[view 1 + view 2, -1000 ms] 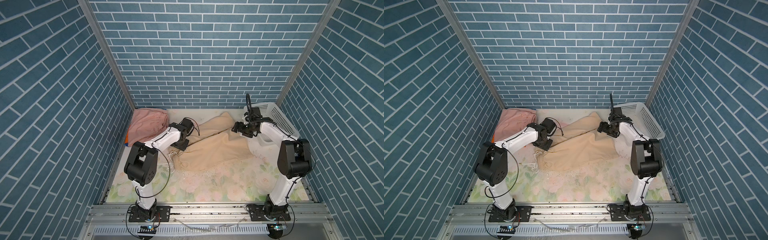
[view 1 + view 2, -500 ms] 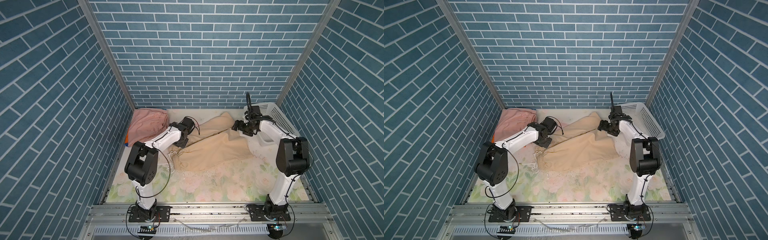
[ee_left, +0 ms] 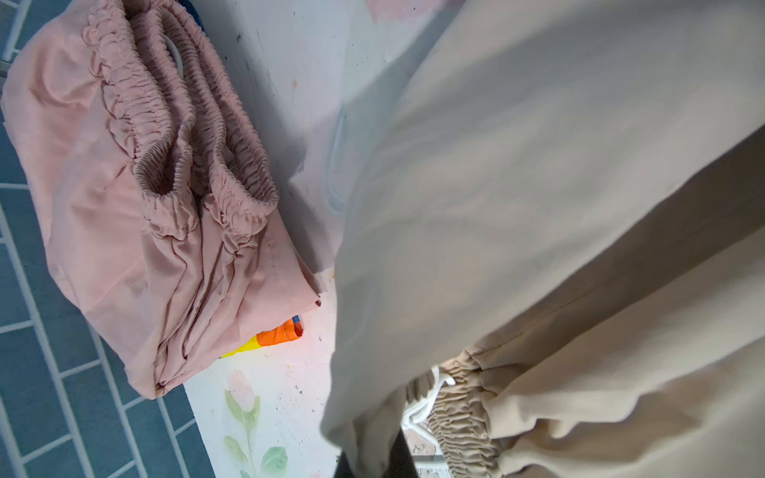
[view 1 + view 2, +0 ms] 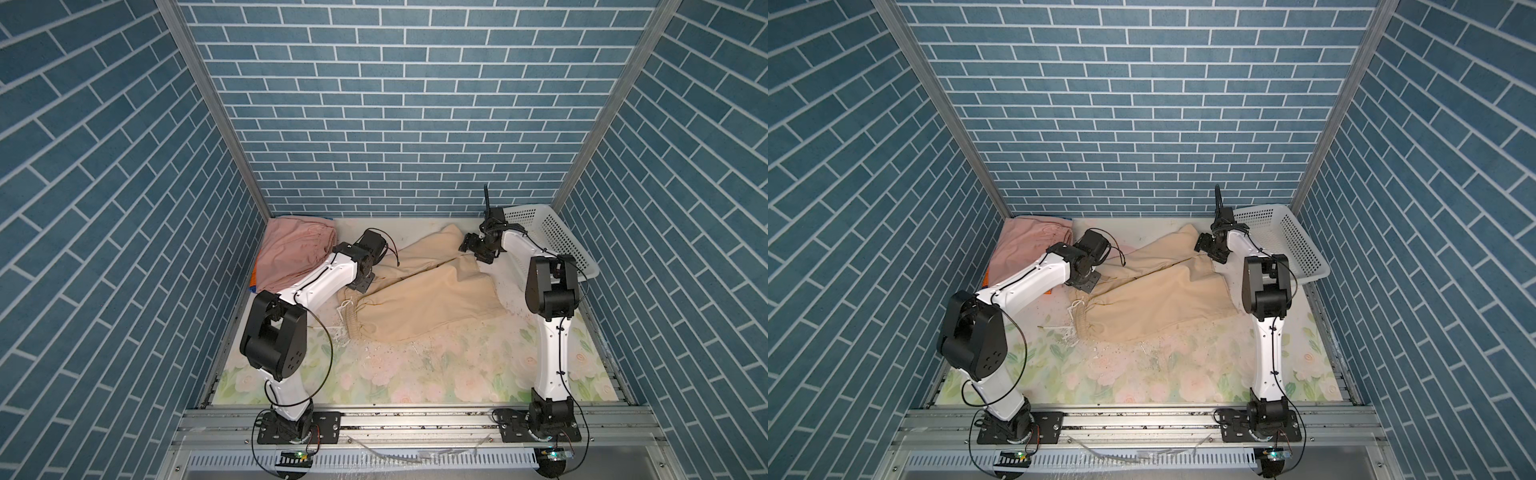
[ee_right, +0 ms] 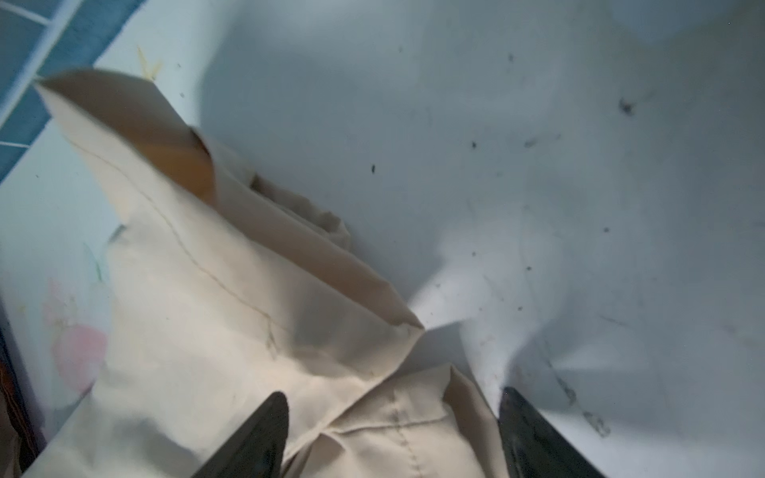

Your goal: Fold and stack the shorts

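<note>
The beige shorts [image 4: 419,291] [image 4: 1154,291] lie spread across the middle of the table, waist and white drawstring [image 4: 347,307] towards the left. My left gripper [image 4: 360,284] [image 4: 1086,286] is at the waist end, shut on a fold of the beige cloth [image 3: 538,186], which hangs over its fingers [image 3: 397,455]. My right gripper [image 4: 471,248] [image 5: 391,397] stands open over a leg hem corner [image 5: 372,418], one finger on each side. The pink shorts [image 4: 291,249] [image 3: 124,207] lie folded at the back left, on the rainbow-striped shorts [image 3: 277,337].
A white perforated basket [image 4: 552,232] [image 4: 1287,237] stands at the back right, close behind my right arm. Blue brick walls enclose the table on three sides. The flowered table cover [image 4: 415,370] is bare towards the front.
My left gripper has closed on the beige shorts near the waist and shifted slightly towards the back. My right gripper has come down and moved towards the back, to the leg hem.
</note>
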Available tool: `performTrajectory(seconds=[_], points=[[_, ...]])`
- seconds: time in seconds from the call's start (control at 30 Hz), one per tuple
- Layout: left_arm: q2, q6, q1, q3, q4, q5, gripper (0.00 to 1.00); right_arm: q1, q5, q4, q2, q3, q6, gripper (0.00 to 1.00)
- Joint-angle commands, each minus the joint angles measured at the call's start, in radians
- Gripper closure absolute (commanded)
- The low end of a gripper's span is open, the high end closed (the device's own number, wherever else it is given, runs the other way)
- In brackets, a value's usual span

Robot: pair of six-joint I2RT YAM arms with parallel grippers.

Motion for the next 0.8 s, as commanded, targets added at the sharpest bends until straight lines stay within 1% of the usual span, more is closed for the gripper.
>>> performTrajectory(seconds=[0.0,0.17,0.3,0.4,0.5,0.6,0.77], points=[[-0.027,0.014,0.007,0.008,0.000,-0.005,1.00,-0.001,0.031,0.039,0.036,0.017,0.053,0.24],[-0.024,0.012,0.008,0.014,-0.001,0.007,1.00,-0.001,0.018,0.065,0.088,0.065,0.065,0.31],[-0.025,0.011,0.009,0.012,-0.002,0.007,1.00,0.000,0.011,0.082,0.104,0.070,0.075,0.39],[-0.022,0.008,0.008,0.011,-0.002,0.008,1.00,-0.001,-0.008,0.121,0.112,0.068,0.096,0.54],[-0.022,0.006,0.007,0.012,0.000,0.011,1.00,0.000,-0.027,0.148,0.113,0.075,0.115,0.78],[-0.017,0.005,0.016,0.018,0.003,0.010,1.00,-0.001,-0.027,0.149,0.093,0.087,0.114,1.00],[-0.007,-0.015,0.051,0.055,0.023,0.039,1.00,-0.009,-0.004,0.075,0.030,0.161,0.063,1.00]])
